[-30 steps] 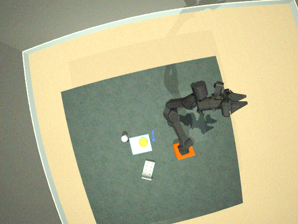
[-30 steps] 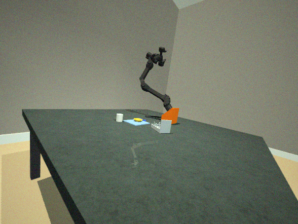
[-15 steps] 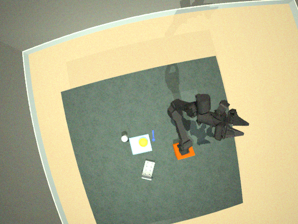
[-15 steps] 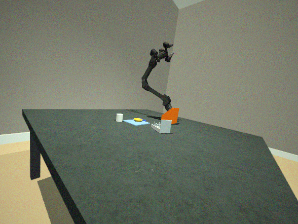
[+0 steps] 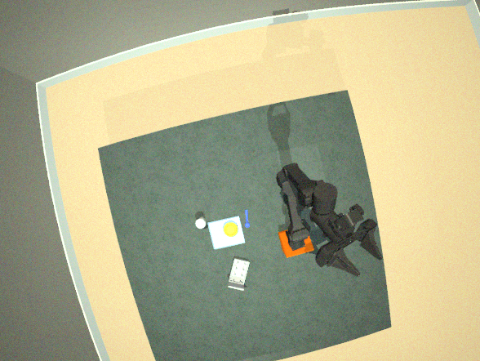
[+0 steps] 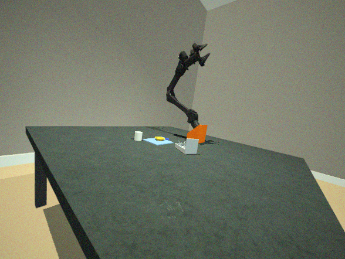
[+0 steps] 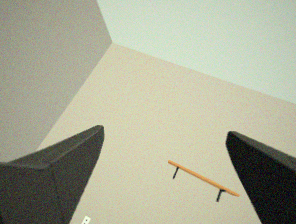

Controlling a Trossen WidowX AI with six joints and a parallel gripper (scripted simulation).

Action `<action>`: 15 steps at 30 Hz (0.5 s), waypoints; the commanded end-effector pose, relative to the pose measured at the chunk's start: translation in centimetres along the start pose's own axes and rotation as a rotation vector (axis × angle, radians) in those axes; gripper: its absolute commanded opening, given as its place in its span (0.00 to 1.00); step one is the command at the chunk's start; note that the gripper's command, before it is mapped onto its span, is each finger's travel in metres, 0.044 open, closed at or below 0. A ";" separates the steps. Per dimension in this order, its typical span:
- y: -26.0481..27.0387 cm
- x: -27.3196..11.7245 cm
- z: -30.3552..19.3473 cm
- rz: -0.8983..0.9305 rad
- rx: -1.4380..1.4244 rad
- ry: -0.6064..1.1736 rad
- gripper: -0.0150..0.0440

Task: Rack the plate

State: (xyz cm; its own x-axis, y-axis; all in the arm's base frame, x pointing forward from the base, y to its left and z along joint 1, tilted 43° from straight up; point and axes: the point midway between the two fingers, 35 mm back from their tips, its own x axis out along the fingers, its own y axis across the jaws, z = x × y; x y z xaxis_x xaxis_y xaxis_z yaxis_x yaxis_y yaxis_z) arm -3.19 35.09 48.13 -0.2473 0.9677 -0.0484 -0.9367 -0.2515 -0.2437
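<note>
A: Near to far, exterior view. What sits closest on the tabletop (image 6: 182, 199)?

B: The rack (image 6: 188, 146), white, box-like, small pegs showing inside. From the top view it shows rows of dots (image 5: 239, 272). No dish stands in it.

A: Behind that?

B: Orange base (image 6: 198, 133) just behind and right of the rack, with the arm (image 6: 176, 94) rising from it. Left of it a light blue mat (image 6: 158, 141) lying flat.

A: The plate?

B: Plate (image 6: 159, 137) is yellow, flat on the mat, toward the mat's far side. Top view shows it (image 5: 230, 229) as a round disc inside the mat's outline (image 5: 216, 241), well apart from the rack.

A: Anything else by the mat?

B: A blue spoon (image 5: 246, 218) just beside the mat's edge on the arm side, on the tabletop. A white cup (image 6: 138, 136) near the mat's opposite corner, upright. Can't tell whether anything is in it.

A: The jaws?

B: The gripper (image 6: 203, 53) is high above the base, far above everything on the tabletop, pointing up and away. Jaws stand wide with nothing between them. Wrist view: two dark fingers at the left and right edges, wall and ceiling between them, plus a small orange shelf (image 7: 202, 177) on brackets on the wall.

A: Gripper from the top?

B: Over the tabletop's right part (image 5: 354, 255), beyond the base, away from plate and rack.
</note>
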 end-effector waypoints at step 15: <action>-12.5 -1.6 -14.4 -0.450 0.192 0.420 0.93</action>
State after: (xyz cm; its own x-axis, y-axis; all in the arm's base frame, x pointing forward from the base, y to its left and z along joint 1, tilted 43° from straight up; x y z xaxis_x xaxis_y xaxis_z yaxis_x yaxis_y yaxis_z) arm 9.45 37.39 39.67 0.1695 0.9388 -0.2998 -0.9784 0.1236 -0.1660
